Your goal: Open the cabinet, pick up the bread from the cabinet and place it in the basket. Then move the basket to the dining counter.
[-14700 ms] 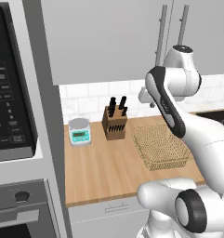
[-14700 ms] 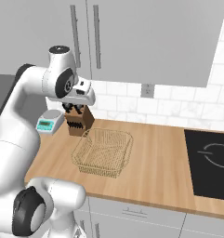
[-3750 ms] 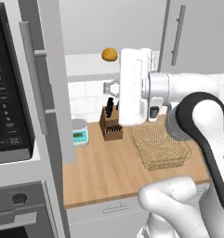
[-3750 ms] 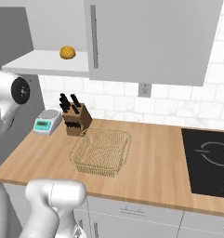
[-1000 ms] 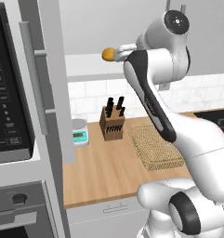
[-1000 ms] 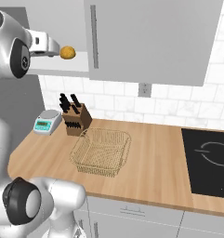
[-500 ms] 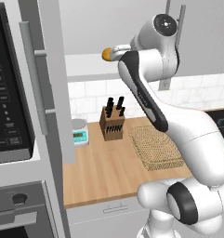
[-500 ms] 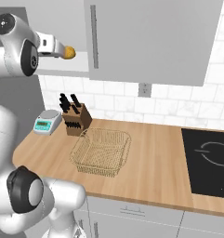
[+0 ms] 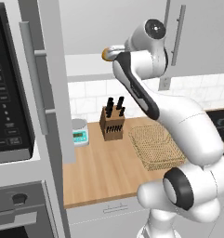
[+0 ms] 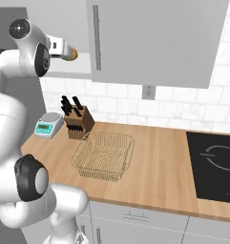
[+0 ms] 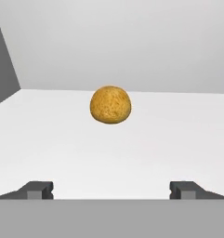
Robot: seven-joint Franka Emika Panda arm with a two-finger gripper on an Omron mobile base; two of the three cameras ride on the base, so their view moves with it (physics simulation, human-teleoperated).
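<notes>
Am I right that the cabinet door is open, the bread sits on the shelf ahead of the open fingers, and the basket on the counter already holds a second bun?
Not quite: the basket is empty, as the right base view shows. The rest holds: the cabinet door is open, and the bread sits on the shelf ahead of the open fingers.

Arm raised high, reaching forward; tool (image 11: 111, 189) level, fingers (image 11: 39, 189) spread wide, nothing held.
</notes>
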